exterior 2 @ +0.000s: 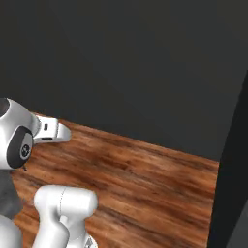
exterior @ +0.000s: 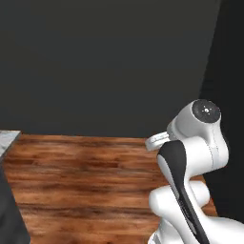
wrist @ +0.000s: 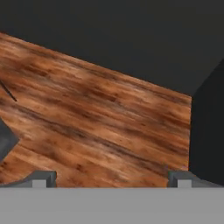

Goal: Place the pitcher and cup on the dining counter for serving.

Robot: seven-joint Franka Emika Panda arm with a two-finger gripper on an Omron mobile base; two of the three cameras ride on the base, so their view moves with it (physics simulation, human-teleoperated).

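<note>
Risk judged: base faced a dark wall (exterior 2: 121, 63) and bare wood floor (wrist: 96, 127), so any reach from here would find nothing; it needed to drive first. Marble corner (exterior: 8, 138) at 9 o'clock in left base view, possibly the dining counter. Pitcher and cup unlocated. Arm folded, elbow high. Gripper (wrist: 111, 178) empty, fingers apart.
</note>
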